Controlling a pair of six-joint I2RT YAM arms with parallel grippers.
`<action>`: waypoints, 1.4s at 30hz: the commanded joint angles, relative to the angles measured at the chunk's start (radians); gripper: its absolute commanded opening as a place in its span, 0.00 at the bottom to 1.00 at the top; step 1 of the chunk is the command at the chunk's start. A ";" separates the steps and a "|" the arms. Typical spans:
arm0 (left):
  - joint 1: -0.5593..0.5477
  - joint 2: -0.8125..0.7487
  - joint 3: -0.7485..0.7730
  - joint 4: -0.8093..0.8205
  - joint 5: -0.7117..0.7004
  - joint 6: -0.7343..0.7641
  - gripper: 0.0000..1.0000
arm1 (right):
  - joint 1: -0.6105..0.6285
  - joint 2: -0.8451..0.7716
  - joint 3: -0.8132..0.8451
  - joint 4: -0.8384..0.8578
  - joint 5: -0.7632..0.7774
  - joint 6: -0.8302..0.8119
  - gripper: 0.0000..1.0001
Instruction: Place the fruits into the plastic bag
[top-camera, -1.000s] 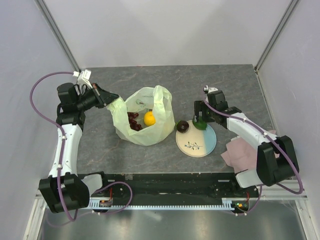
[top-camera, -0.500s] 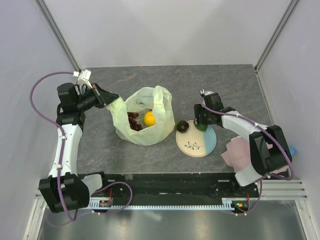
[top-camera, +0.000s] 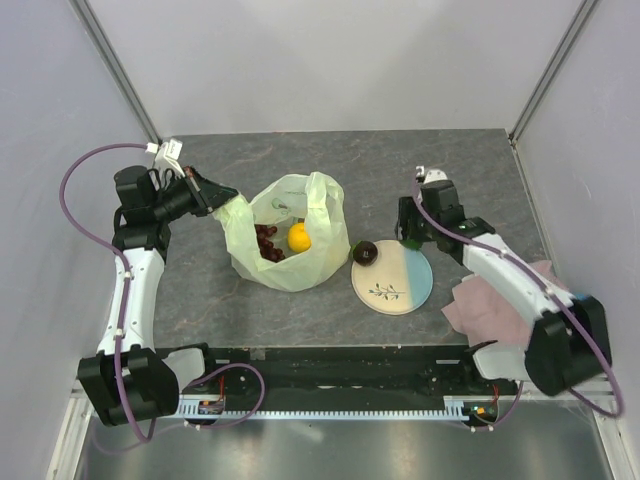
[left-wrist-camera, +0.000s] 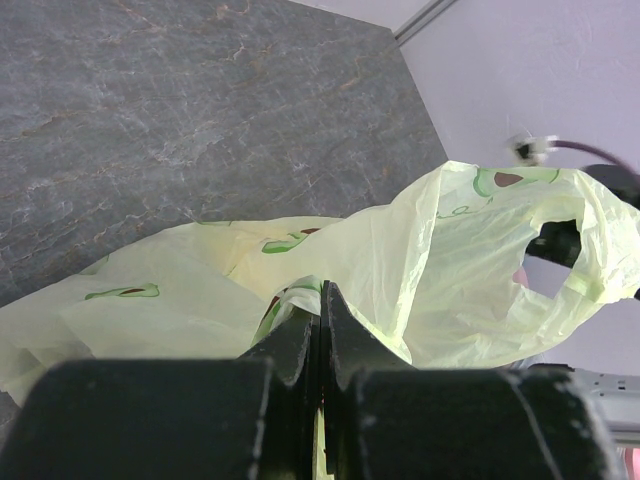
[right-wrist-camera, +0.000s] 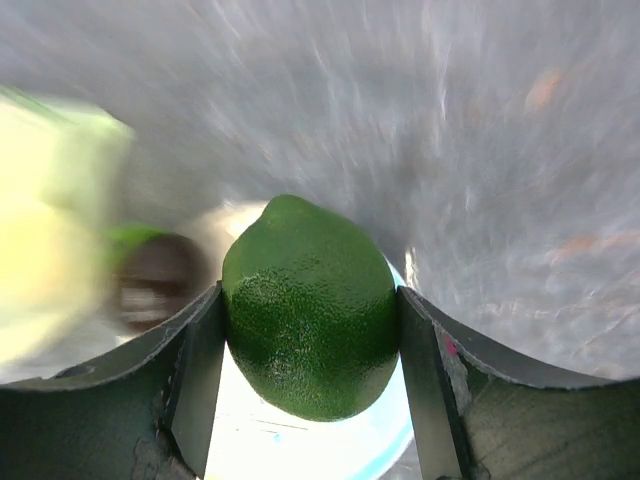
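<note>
Fruits were split between the bag, the plate's edge and the right jaws. Nearest us, a pink cloth (top-camera: 482, 306) lay rumpled under the right arm, just right of the plate (top-camera: 412, 285). That plate sat flat on the grey surface (top-camera: 340, 165), cream on one half and pale blue on the other, with a sprig drawn on it. A small dark round fruit (top-camera: 365, 253) rested at its left rim, between the plate and the bag (top-camera: 300, 270).

A little farther back, the right jaws were clamped on a lime (right-wrist-camera: 310, 310), one pad against each of its sides, holding it over the plate's far rim. The wrist view was blurred apart from the lime.

Left of the plate, the pale green bag stood with its mouth gaping upward. Inside we saw dark red grapes (top-camera: 266, 243) and a yellow-orange fruit (top-camera: 299, 238) side by side.

Farthest back on the left, the left jaws were pressed together on a fold of the bag's upper left edge, holding that side up.
</note>
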 joint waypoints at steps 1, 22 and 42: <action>0.004 -0.008 0.018 0.005 -0.004 0.043 0.01 | 0.090 -0.240 0.107 0.098 0.051 0.045 0.18; 0.004 -0.008 0.015 0.008 -0.003 0.042 0.02 | 0.767 0.052 0.418 0.442 0.066 -0.161 0.16; 0.004 -0.005 0.015 0.008 0.003 0.040 0.01 | 0.655 0.496 0.713 -0.029 0.459 -0.034 0.14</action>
